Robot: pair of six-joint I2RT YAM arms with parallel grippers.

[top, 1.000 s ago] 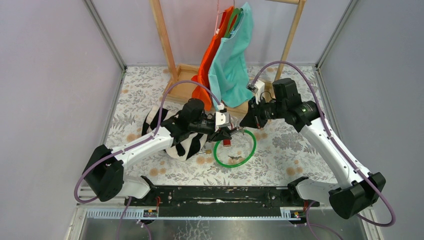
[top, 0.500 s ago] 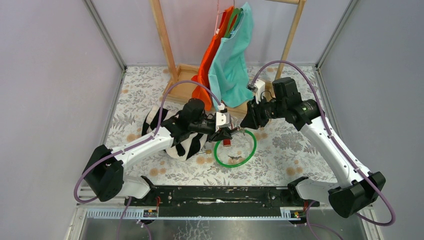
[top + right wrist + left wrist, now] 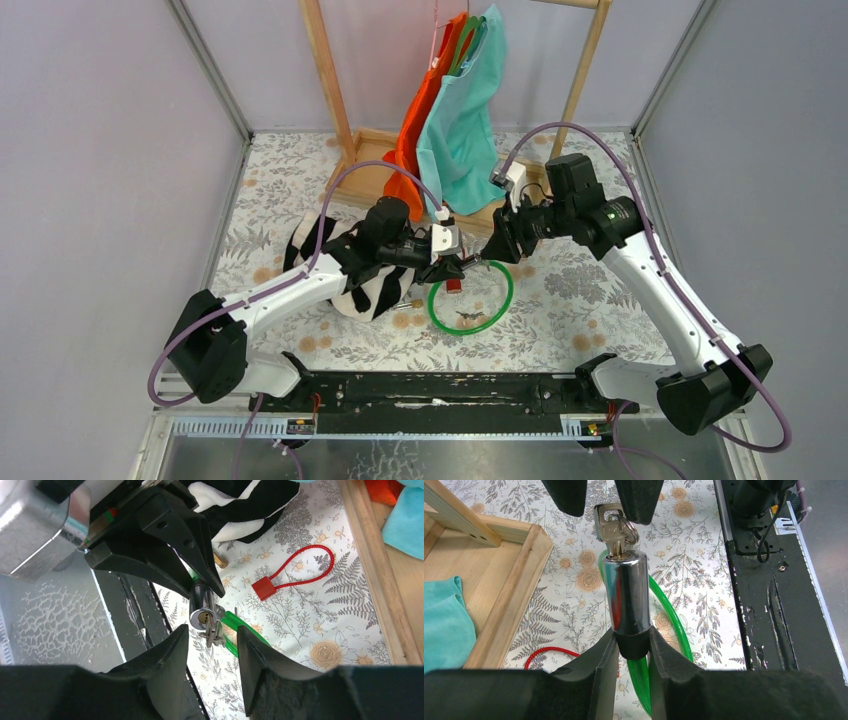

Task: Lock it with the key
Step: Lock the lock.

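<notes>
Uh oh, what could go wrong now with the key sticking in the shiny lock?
The right gripper stands open around the key, so it might close crooked and slip off the key. A hard twist could spin the chrome lock cylinder inside the left gripper, which pinches only its dark end.

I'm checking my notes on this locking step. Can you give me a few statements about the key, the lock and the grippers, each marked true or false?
1. The key sits in the chrome lock cylinder. True.
2. The left gripper has its jaws shut on that cylinder. True.
3. The right gripper is clamped on the key. False: its jaws stand apart, one on either side of the key.
4. The red cable lock hangs from the right gripper. False: it lies on the table.
</notes>
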